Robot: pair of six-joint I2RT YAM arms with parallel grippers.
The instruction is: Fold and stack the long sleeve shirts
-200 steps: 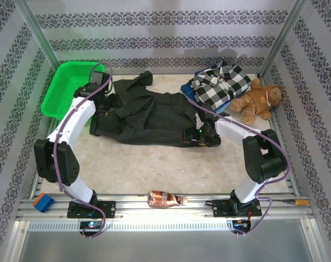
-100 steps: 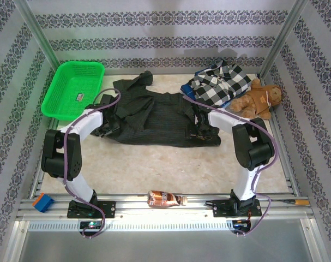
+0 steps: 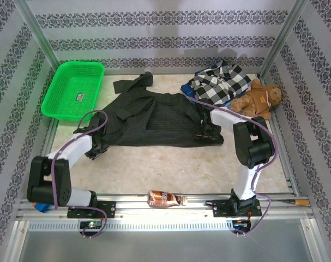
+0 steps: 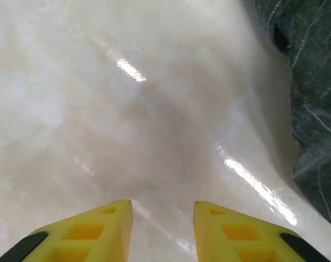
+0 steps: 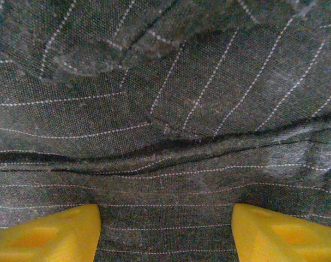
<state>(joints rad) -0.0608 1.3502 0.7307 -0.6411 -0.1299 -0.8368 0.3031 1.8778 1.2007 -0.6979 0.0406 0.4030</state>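
Far L: green basket [image 3: 67, 82] with a small dark item inside, too small to ID. Near L: blue block [image 3: 42, 206], half hidden behind L arm base.

L gripper [image 3: 98, 148] sits low at near-L corner of charcoal shirt [image 3: 154, 117]; fingers hard to make out from top. L wrist cam: L gripper [image 4: 162, 210] has a narrow gap with bare table [image 4: 127, 109] between fingers. Shirt [image 4: 318, 109] is cut off at frame R.

Shirt lies spread mid-table, one sleeve reaching far-L. Brown bottle-like item [image 3: 164, 199] on near rail, label unreadable.

R gripper [image 3: 211, 132] is on shirt's near-R corner. R wrist cam: R gripper [image 5: 165, 218] fingers wide apart, creased pinstripe cloth [image 5: 165, 109] between, finger bases cut off.

Far R: checked shirt [image 3: 222, 84] lies on blue garment [image 3: 188, 90], which is mostly covered. Teddy bear [image 3: 258, 101] is touching on R.
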